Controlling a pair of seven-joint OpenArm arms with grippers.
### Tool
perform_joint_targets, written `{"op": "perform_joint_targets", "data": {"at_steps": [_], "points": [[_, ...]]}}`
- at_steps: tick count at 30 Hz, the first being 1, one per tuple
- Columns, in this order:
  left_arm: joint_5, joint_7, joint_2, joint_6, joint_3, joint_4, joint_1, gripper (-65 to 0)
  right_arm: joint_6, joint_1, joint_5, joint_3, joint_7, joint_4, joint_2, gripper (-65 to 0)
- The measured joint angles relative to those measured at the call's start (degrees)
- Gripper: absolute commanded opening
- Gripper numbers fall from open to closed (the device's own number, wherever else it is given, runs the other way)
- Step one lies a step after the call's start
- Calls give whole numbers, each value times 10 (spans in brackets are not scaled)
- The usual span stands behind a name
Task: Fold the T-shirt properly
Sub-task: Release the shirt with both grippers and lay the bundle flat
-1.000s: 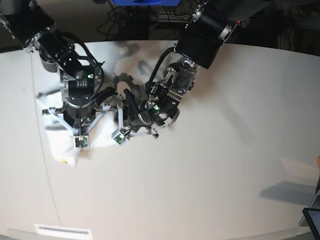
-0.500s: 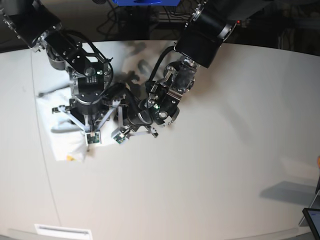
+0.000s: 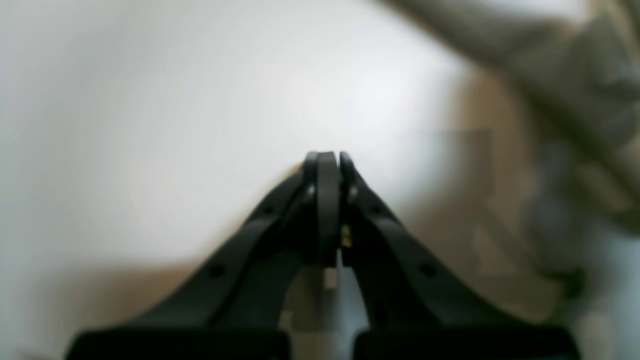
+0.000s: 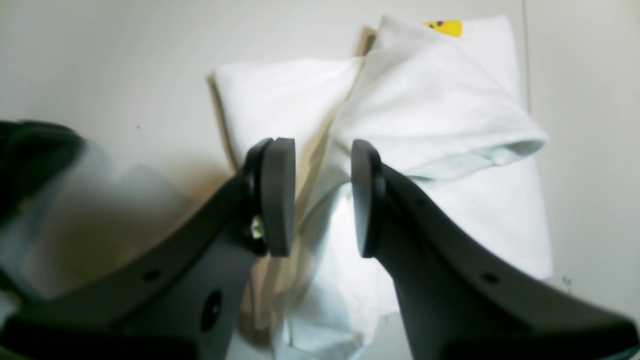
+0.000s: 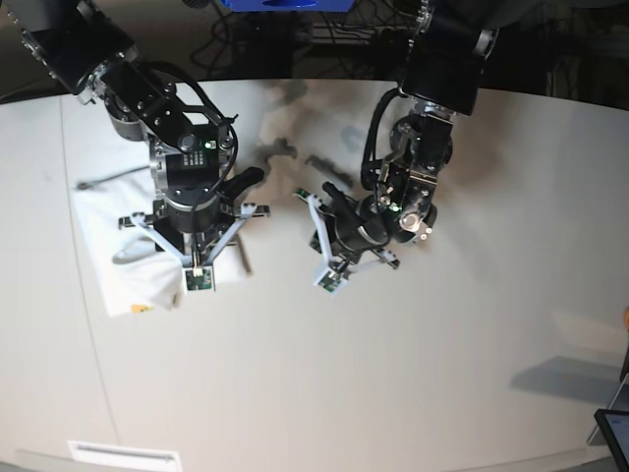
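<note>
The white T-shirt [image 5: 110,264] lies as a folded bundle at the table's left, a bit of yellow print [image 5: 138,308] showing at its near corner. In the right wrist view the T-shirt [image 4: 440,100] shows stacked folds and a sleeve hem. My right gripper [image 5: 192,258] hovers over the bundle's right side. Its jaws [image 4: 321,147] stand apart, with only fabric lying below the gap. My left gripper [image 5: 334,241] is over bare table to the right of the shirt, apart from it. Its fingers [image 3: 327,157] are pressed together on nothing.
The white table [image 5: 413,374] has a seam line [image 5: 84,315] running down its left side. A white label [image 5: 123,454] sits at the near left edge and a dark screen corner [image 5: 614,433] at the near right. Cables and a blue object [image 5: 285,4] lie beyond the far edge.
My right gripper has opened and shifted right over the bundle. The left arm has pulled away to the right, off the shirt. The shirt now lies flatter.
</note>
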State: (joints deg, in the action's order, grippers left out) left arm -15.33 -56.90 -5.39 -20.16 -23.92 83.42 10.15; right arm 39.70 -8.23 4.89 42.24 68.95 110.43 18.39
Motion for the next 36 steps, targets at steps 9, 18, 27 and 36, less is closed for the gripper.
{"op": "perform_joint_targets", "data": {"at_steps": [9, 18, 27, 36], "points": [[-1, 14, -53, 2, 4, 36, -31, -650, 2, -17, 13, -89, -5, 26, 46, -472], [12, -22, -67, 2, 82, 101, -85, -650, -2, 33, -69, -240, -40, 20, 47, -643], [15, -19, -75, 3, 99, 116, -103, -650, -1, 70, -140, -318, -144, -88, 33, -641], [14, -20, -75, 3, 99, 116, -103, -650, -32, 80, -140, -318, -168, -120, 4, -641]]}}
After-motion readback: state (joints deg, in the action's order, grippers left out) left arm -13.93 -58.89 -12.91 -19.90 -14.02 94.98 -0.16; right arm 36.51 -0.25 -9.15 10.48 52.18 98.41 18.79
